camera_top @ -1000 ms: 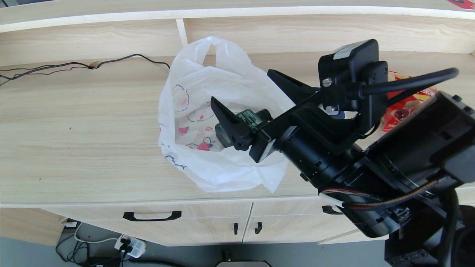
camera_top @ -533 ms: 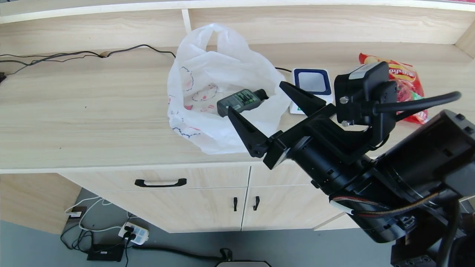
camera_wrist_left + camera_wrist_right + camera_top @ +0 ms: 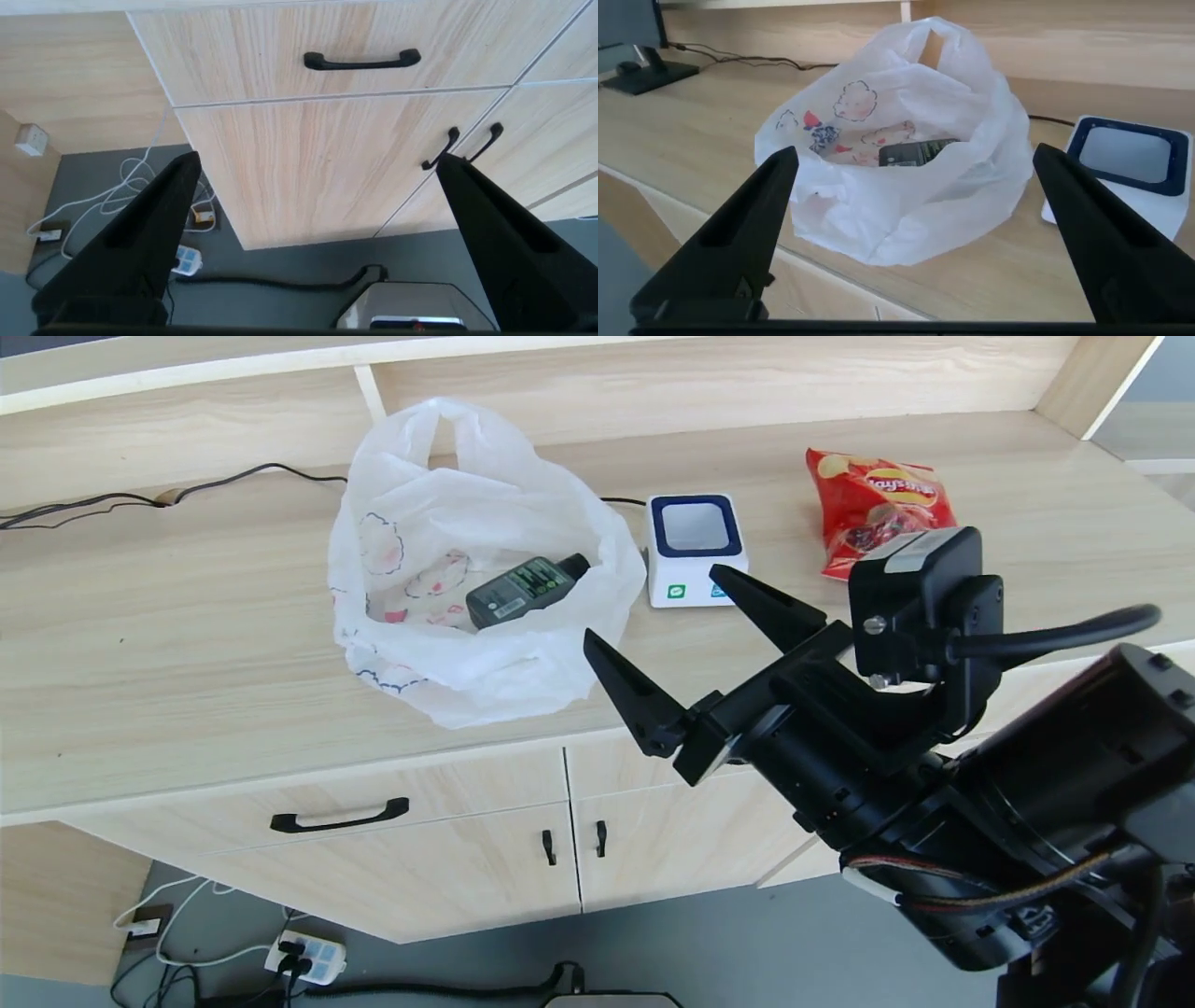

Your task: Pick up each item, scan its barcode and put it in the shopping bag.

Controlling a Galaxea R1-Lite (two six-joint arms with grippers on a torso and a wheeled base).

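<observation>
Head view shows the right pincer (image 3: 652,602) drawn back from the shopping bag (image 3: 448,504). A second ago its fingers stood over the bag's mouth with the dark bottle (image 3: 523,588) between them; now they hang above the front edge of the table (image 3: 187,644), just beside the bag and apart from it. The camera has swung as well, so part of the shift is the view's own. The bottle lies on its side inside the bag, which suggests this item is delivered and the arm is free for the next one. That is probably the red crisp packet (image 3: 878,499), lying on the table beyond the scanner (image 3: 695,546), which stands just beside the bag. The right pincer is spread wide, holding nothing and touching nothing. In the left wrist view the left pincer (image 3: 318,159) is likewise spread wide and empty, hanging low in front of the cabinet drawers (image 3: 280,56) and well away from the task's things.
</observation>
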